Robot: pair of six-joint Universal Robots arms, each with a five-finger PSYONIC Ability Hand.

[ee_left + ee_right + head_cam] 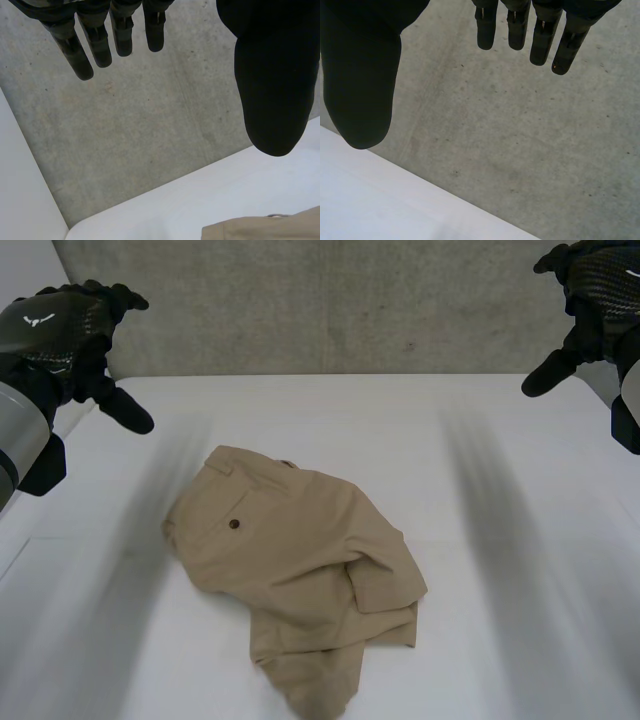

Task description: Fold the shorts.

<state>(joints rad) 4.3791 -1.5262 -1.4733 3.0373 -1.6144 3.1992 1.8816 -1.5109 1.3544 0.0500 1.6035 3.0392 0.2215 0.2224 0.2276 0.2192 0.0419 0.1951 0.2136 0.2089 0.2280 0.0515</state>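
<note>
Head view: the tan shorts [300, 570] lie crumpled near the middle of the white table [520, 570], with a dark button [234, 524] showing on a pocket and the legs bunched over each other at the near end. The left hand [55, 325] is raised off the table, well apart from the shorts on their far left side, fingers loosely extended and thumb angled down. The right hand [600, 290] is raised the same way, well apart on the shorts' far right side. Left wrist view: straight fingers [95, 47] stand apart from the thumb [272, 90] with nothing between them, and an edge of the shorts lies on the table beyond the thumb tip, before a grey backdrop [150, 130]. Right wrist view: its fingers [540, 42] and thumb [362, 85] are likewise spread and empty above the table edge.
</note>
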